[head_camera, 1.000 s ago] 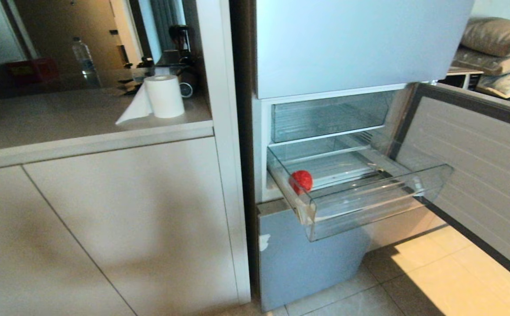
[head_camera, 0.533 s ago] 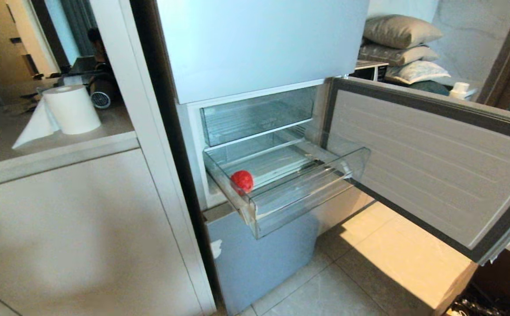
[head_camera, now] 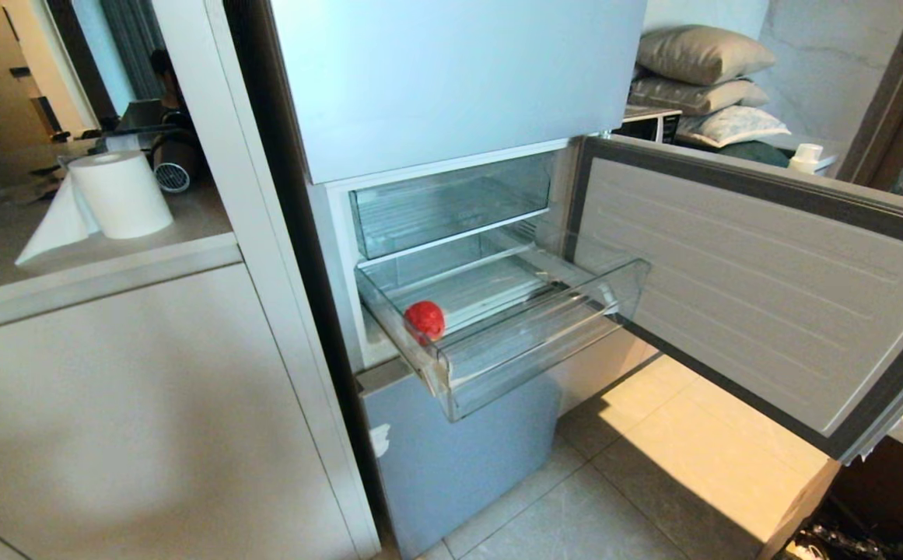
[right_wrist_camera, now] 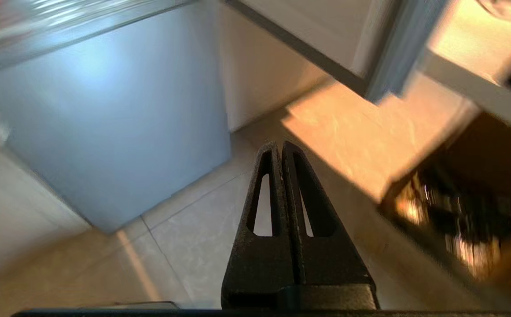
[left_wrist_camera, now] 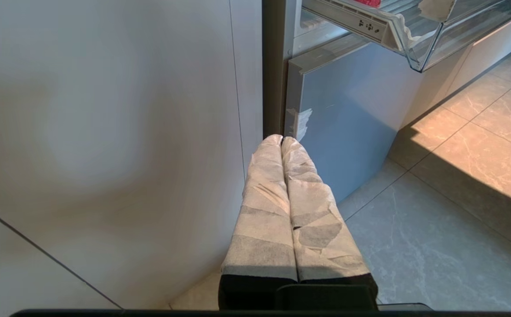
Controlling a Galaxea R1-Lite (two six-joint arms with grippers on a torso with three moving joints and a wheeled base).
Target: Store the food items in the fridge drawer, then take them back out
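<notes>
Head view shows the red apple (head_camera: 425, 320) in the pulled-out fridge drawer's (head_camera: 529, 354) front left corner, above both empty pinched-shut grippers, left gripper (left_wrist_camera: 281, 140) low beside the bottom door, seemingly nearer than right gripper (right_wrist_camera: 281, 144).

Sunlit floor (head_camera: 731, 459) patch; right wrist view motion-blurred

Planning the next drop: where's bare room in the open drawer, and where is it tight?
Drawer: the ribbed base is bare from the apple across to the end by the open door. Tight only at the apple's front corner, by the lip. The upper drawer overhangs the back, so enter from above the front half.
</notes>
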